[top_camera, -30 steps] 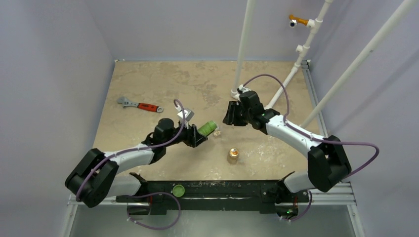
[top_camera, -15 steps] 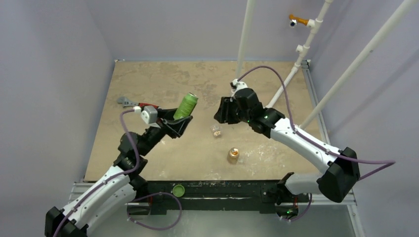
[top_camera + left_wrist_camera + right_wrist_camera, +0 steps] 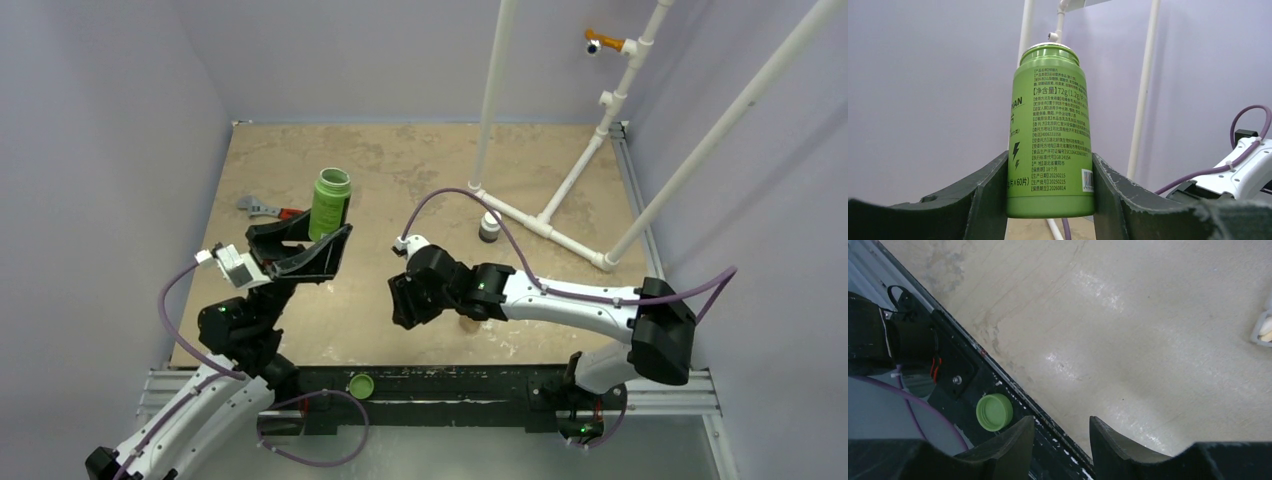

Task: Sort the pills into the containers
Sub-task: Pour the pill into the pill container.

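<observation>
Swinging back to the near rail: your right arm has left the far side, and the green bottle (image 3: pixel 330 203) now stands upright.

Nearest you, the green cap (image 3: pixel 994 411) lies on the black rail (image 3: pixel 450 385); your right gripper (image 3: pixel 1062 436) has come down near it, fingers spread and holding nothing; just beyond, the clear case (image 3: pixel 1257 335) sits on the table (image 3: pixel 400 160) with pale pills (image 3: pixel 1267 326) in it, cut off at the edge of the right wrist view and hidden under the arm from above; farther out, your left gripper (image 3: pixel 1050 192) is pinching the green bottle, which a second ago lay tipped toward the case and is now raised, open-topped; I judge the pour finished, so reaching for the bottle with your right gripper looks like your next step.
</observation>
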`<state>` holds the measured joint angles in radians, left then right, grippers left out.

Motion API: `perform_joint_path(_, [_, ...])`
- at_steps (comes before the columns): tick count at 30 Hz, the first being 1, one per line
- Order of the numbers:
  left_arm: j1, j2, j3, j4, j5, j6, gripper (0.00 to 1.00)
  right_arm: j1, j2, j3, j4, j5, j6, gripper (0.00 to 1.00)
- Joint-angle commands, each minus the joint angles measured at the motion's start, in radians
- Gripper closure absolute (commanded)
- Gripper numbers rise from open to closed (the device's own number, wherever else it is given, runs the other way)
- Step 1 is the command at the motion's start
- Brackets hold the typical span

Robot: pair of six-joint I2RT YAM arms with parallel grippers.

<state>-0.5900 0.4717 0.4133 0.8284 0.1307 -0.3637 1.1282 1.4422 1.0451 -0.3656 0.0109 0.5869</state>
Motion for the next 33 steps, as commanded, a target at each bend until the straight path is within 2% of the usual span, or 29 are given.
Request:
perform_joint_path(1, [0.005,-0.059,0.019,0.061,0.031,-0.008,1.00,0.007,-0.060,-0.004,0.060,0.060,0.056,0.54])
perform_joint_path(4, [0.004,-0.100,-0.015,0.023,0.059,0.022,1.00,-0.004,-0.130,0.026,0.028,0.122,0.062,0.49])
perform_joint_path(7, [0.005,-0.100,-0.074,0.070,0.125,0.015,1.00,-0.049,-0.209,0.064,-0.003,0.114,0.063,0.40])
perform_joint_path(12, [0.005,-0.067,-0.164,0.190,0.176,-0.010,1.00,-0.191,-0.354,0.119,0.007,-0.079,0.029,0.21])
perform_joint_path(17, [0.005,-0.021,-0.193,0.210,0.231,-0.007,1.00,-0.196,-0.403,0.242,-0.001,-0.189,-0.026,0.06])
perform_joint_path(20, [0.004,0.012,-0.203,0.216,0.259,-0.014,1.00,-0.197,-0.405,0.270,0.028,-0.260,-0.027,0.02])
perform_joint_path(25, [0.004,0.061,-0.206,0.227,0.309,-0.031,1.00,-0.197,-0.358,0.307,0.064,-0.340,-0.009,0.01])
perform_joint_path(30, [0.004,0.103,-0.187,0.244,0.347,-0.049,1.00,-0.196,-0.285,0.319,0.082,-0.368,0.017,0.01])
perform_joint_path(33, [0.003,0.114,-0.180,0.240,0.355,-0.052,1.00,-0.196,-0.251,0.322,0.070,-0.333,0.018,0.02])
